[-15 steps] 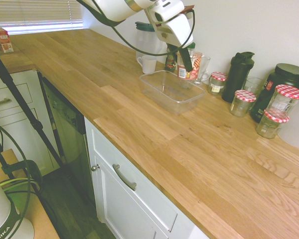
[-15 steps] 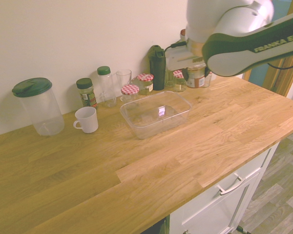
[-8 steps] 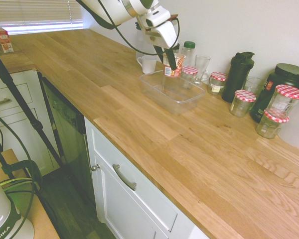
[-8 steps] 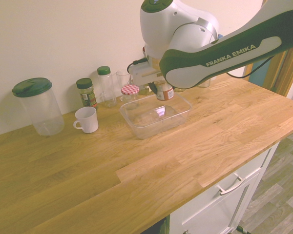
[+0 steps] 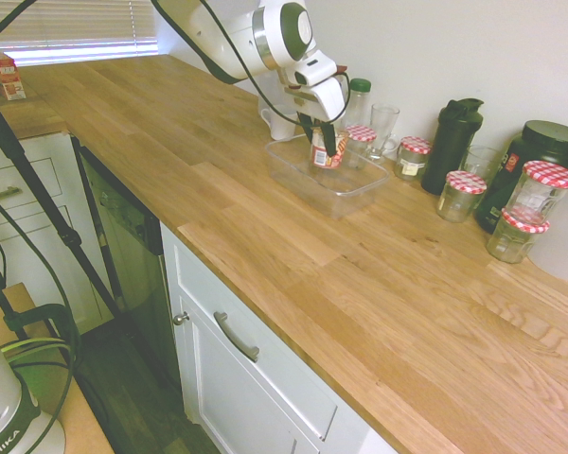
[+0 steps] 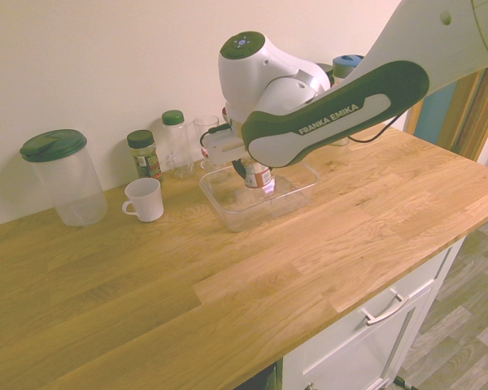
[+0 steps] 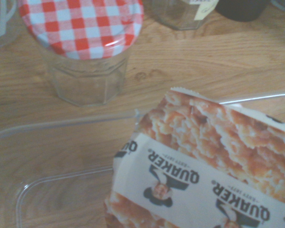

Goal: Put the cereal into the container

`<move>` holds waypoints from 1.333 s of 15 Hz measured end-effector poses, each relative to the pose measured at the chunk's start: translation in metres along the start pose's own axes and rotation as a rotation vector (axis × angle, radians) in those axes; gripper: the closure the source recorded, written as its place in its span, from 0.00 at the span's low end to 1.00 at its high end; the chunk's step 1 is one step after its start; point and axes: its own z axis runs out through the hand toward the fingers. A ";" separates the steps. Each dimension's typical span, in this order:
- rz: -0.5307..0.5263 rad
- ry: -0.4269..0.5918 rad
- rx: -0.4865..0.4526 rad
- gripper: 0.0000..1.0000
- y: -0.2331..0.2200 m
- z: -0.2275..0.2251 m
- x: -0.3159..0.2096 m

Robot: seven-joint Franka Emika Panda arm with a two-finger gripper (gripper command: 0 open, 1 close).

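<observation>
1. Currently the gripper [image 5: 323,138] is clamped on the cereal [image 5: 328,154], its two fingers straddling the cup; keep that grip firm until the base has something solid under it
2. The cup is within the outline of the container [image 5: 358,200], low down by its rim; whether its base touches the container's floor, I cannot tell, so judge the last bit of lowering by contact
3. Go straight down and slowly, I'd say, with the base level with the container's floor; a tilted cup could land on its edge and tip on release
4. Mind the container's side nearest the wall, where the jar with the checked lid [image 7: 88,71] stands just beside it; a sideways drift could catch the rim and drag the clear tub, which looks light
5. Leave room inside the container for the fingers to part, opening them only enough to free the cup
6. Then lift straight up out of the container, well away from the white mug [image 6: 145,201] standing near its end
</observation>
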 end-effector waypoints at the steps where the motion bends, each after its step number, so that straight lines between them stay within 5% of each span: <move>1: -0.006 -0.022 -0.002 1.00 0.000 0.004 0.000; 7: -0.022 -0.100 -0.003 1.00 -0.003 0.040 0.012; 8: -0.021 -0.111 -0.001 0.00 -0.003 0.044 0.013; 16: -0.041 -0.186 0.012 0.00 0.001 0.048 0.026; 20: -0.076 -0.281 -0.052 0.00 0.011 0.054 0.007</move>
